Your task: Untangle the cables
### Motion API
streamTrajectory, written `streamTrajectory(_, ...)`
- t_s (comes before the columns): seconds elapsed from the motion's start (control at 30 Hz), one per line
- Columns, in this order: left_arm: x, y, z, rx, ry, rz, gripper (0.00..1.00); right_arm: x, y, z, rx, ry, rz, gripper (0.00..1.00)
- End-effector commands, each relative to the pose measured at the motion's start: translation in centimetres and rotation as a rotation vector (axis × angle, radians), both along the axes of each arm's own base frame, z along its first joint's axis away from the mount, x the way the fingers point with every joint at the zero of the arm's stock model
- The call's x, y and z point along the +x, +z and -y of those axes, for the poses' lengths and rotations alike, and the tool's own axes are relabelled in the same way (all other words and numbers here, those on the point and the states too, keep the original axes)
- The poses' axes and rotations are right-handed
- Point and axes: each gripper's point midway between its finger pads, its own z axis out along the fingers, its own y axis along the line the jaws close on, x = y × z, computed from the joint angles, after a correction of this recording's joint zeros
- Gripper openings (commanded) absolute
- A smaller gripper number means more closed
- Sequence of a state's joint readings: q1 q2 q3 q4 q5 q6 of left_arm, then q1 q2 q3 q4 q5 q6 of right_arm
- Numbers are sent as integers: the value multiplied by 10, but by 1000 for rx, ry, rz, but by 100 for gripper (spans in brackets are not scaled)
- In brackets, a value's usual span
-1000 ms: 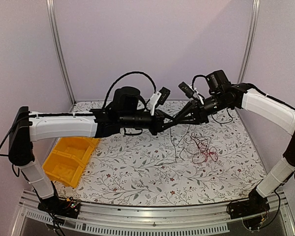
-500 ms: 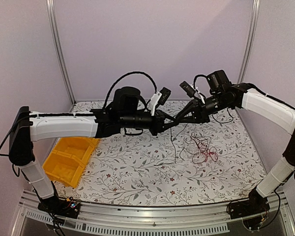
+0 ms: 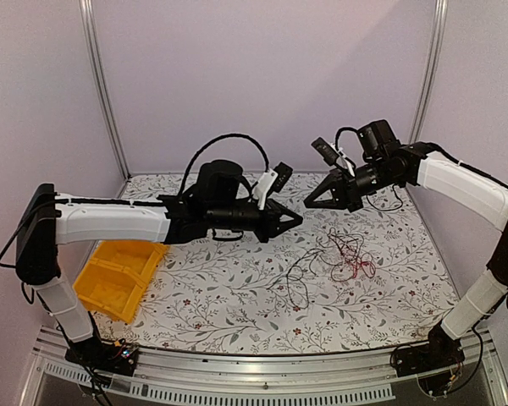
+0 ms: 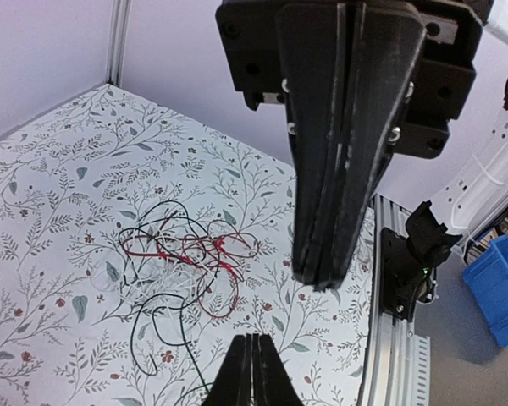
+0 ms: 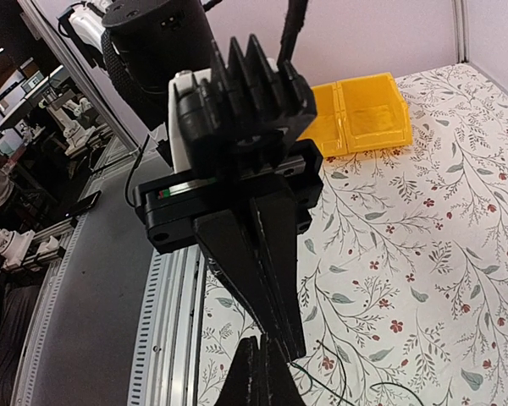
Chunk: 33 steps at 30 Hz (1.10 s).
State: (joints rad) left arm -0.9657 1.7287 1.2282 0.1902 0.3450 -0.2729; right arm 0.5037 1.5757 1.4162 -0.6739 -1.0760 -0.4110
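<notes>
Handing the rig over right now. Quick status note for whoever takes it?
Left gripper: shut, empty, raised above the table.
Right gripper: shut, empty, raised, tip close to the left one.
Cables: red and black tangle lying right of centre; one black cable loops out of it to the left.
Done: that black loop is partly drawn out.
Left: red and black strands are tangled together; separate them.

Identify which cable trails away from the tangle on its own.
The black cable: it loops out to the left alone, while the red cables stay bunched together.
</notes>
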Motion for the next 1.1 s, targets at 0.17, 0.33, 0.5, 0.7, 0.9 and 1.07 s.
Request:
streamTrajectory(0.17,5,-20,-6,57,47,-26,1,6,-13,5,-52,-56,37,0)
streamTrajectory(0.33,-16,-99,-52,251,147,-212,42,8,-85,32,-247,-133,107,27)
streamTrajectory(0.5,-51,-152,-103,395,242,-382,49,-10,-123,35,-318,-100,129,37)
streamTrajectory(0.7,-83,-183,-128,486,269,-457,51,-32,-138,19,-321,-19,116,36)
streamTrajectory(0.9,-94,-207,-116,561,221,-429,46,-32,-140,8,-303,16,44,34)
streamTrajectory(1.07,-87,-219,-106,583,216,-396,41,-32,-143,9,-310,12,40,34)
